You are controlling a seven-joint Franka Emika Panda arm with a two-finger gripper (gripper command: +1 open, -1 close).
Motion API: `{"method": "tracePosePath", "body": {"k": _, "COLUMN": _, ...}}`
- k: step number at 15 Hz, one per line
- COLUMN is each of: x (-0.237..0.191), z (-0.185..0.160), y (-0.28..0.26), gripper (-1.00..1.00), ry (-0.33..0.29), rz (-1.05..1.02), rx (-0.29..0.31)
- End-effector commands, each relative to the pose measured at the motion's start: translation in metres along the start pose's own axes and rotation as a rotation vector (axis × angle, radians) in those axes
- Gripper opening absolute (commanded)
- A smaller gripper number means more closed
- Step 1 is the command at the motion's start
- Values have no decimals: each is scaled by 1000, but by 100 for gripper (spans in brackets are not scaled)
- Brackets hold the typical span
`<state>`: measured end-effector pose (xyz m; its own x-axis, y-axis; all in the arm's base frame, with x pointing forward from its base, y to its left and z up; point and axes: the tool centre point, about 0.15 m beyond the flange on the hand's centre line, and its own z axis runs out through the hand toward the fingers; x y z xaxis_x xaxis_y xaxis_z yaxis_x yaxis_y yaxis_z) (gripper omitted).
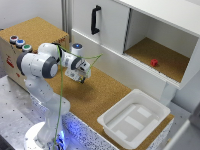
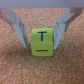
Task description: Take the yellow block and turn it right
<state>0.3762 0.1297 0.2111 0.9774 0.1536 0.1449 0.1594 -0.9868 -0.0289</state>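
The yellow block [image 2: 42, 42] is a tiny cube with a dark "T" on its facing side, resting on the cork surface. In the wrist view my gripper [image 2: 42, 44] stands around it, one finger [image 2: 21, 34] on each side, the tips not yet pressed against the block's two side faces. In the exterior view the gripper [image 1: 82, 76] is down at the cork counter [image 1: 95, 97] in front of the white cabinet, and the block is mostly hidden under the fingers.
A white bin [image 1: 134, 117] sits on the counter at the exterior view's right. A small red block [image 1: 154, 62] lies in the open cabinet compartment. Three coloured buttons [image 1: 20, 43] sit on a box at the left.
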Motion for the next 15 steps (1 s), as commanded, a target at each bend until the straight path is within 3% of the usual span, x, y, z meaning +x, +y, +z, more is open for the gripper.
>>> {"method": "tracePosePath", "body": {"k": 1, "x": 17, "z": 2, "y": -7, "gripper": -100, "ry": -34, "rz": -21, "rx": -96}}
{"method": "tracePosePath", "body": {"k": 4, "x": 18, "z": -23, "y": -11, "gripper": -100, "ry": 7, "rz": -56, "rx": -112}}
{"method": "tracePosePath", "body": {"k": 7, "x": 27, "z": -41, "y": -3, "gripper": -100, "ry": 41, "rz": -81, "rx": -87}}
{"method": "tracePosePath", "body": {"k": 11, "x": 46, "z": -46, "y": 12, "gripper": -100, "ry": 30, "rz": -111, "rx": -52}}
{"method": "tracePosePath", "body": {"k": 15, "x": 55, "z": -39, "y": 2, "gripper": -100, "ry": -9, "rz": -143, "rx": -71}}
